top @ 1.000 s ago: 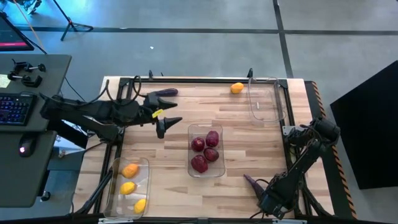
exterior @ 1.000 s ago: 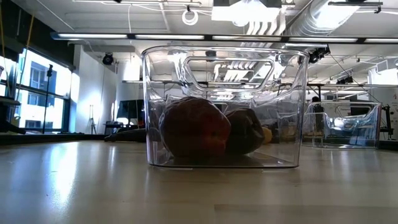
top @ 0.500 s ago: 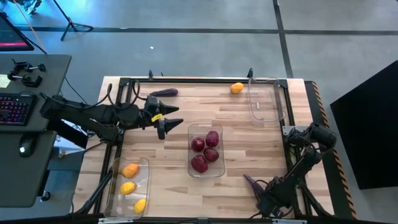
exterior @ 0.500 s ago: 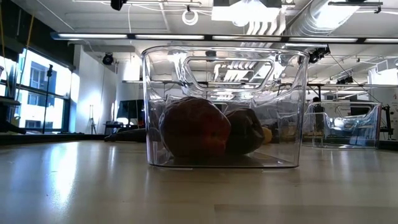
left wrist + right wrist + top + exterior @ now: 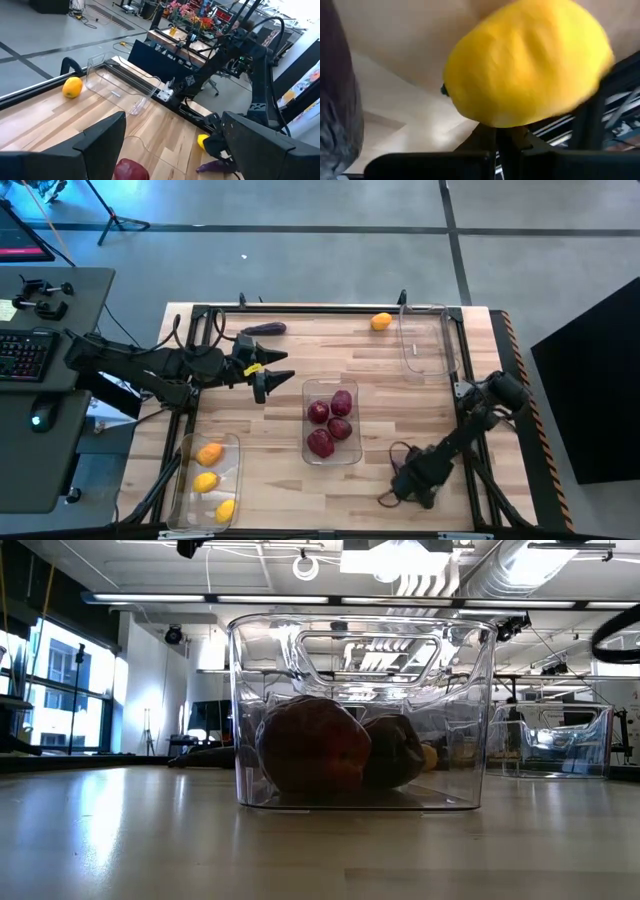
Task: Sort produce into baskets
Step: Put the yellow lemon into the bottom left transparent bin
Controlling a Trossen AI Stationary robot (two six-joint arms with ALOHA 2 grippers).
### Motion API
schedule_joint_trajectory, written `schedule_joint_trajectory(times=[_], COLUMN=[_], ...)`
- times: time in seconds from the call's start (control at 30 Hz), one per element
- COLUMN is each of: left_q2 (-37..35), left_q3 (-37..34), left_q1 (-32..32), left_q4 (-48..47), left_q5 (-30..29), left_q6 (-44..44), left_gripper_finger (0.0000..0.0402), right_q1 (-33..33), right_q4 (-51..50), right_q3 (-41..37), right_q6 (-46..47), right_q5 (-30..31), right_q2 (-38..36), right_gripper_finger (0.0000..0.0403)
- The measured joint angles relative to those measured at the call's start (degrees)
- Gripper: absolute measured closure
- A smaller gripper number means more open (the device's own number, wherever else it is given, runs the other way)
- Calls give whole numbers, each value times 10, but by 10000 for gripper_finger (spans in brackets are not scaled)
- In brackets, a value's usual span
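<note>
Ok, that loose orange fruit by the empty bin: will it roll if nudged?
Probably: the orange fruit is rounded and lies free on the flat table, so a push likely rolls it. It is small beside the empty bin, so probably light.

Robotics lab or workshop: wooden table (image 5: 270, 470) on metal frame, concrete floor (image 5: 300, 250), desk with keyboard (image 5: 22, 352), exposed ceiling ducts (image 5: 520, 565), strip lights, large windows (image 5: 60, 670).
</note>
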Motion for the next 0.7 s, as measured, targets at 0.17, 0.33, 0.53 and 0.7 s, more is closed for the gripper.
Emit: schedule_joint_trajectory(times=[0.17,0.33,0.53,0.7], left_q2=[0,0,0,0], left_q3=[0,0,0,0], left_q1=[0,0,0,0], left_q4=[-9,-19,-18,-18], left_q5=[0,0,-1,-1], left_q6=[-2,-2,-2,-4], left_gripper_finger=[87,87,87,87], right_q1=[-17,-10,11,55], right_q4=[-71,-108,-78,-121], right_q3=[42,74,74,69], right_q6=[-83,-14,261,430], right_q5=[11,41,194,285], right_q2=[-11,-74,-183,-266], right_gripper_finger=[403,403,398,337])
